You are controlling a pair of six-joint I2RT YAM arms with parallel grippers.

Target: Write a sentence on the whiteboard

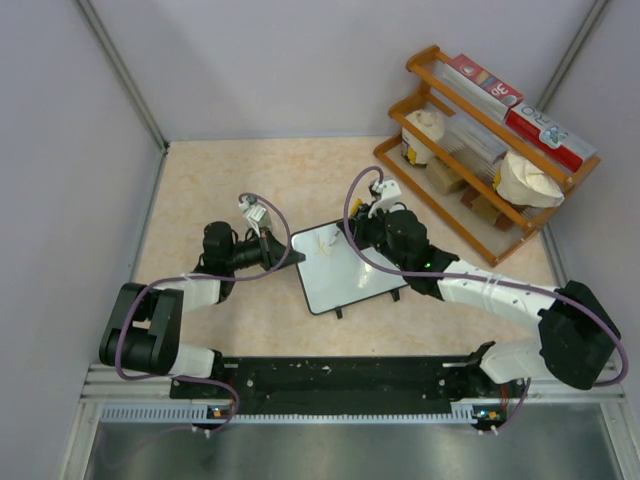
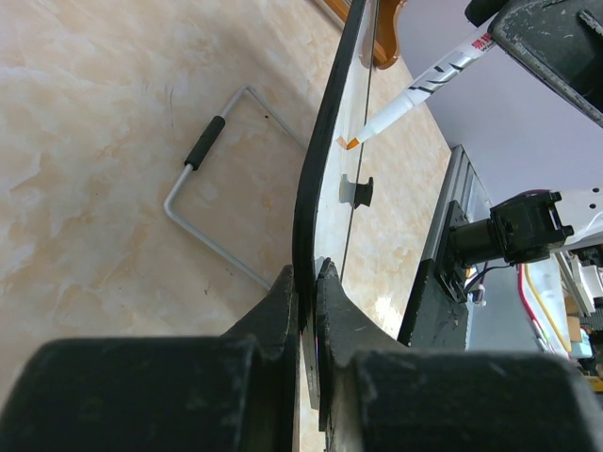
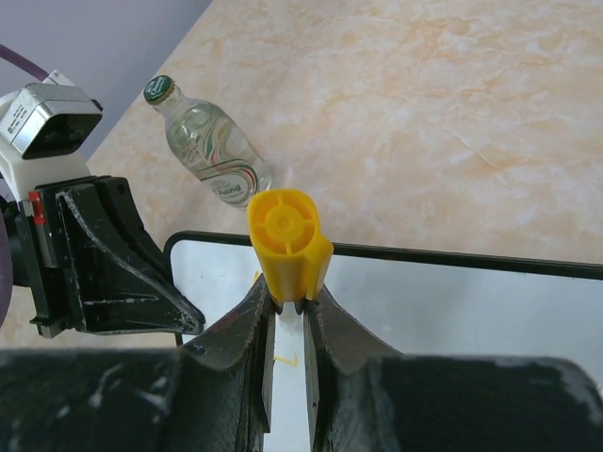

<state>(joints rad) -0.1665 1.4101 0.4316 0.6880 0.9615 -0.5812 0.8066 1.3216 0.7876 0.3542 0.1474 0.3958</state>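
Observation:
The whiteboard [image 1: 350, 272] sits at the table's middle, a white board in a thin black frame, with two black feet on its near edge. My left gripper [image 1: 290, 255] is shut on its left edge; in the left wrist view the frame [image 2: 318, 169] runs edge-on between the fingertips of that gripper [image 2: 306, 278]. My right gripper [image 1: 347, 236] hangs over the board's far left corner, shut on a marker [image 3: 287, 240] with a yellow end. The marker's orange tip [image 2: 349, 143] meets the board face. A few short orange strokes of the sentence [image 3: 287, 360] show between the right fingers.
A wooden rack [image 1: 480, 130] with boxes and bags stands at the back right. A glass bottle [image 3: 209, 155] stands on the table beyond the board's corner. A bent wire stand [image 2: 203, 188] with a black grip is behind the board. Grey walls close both sides.

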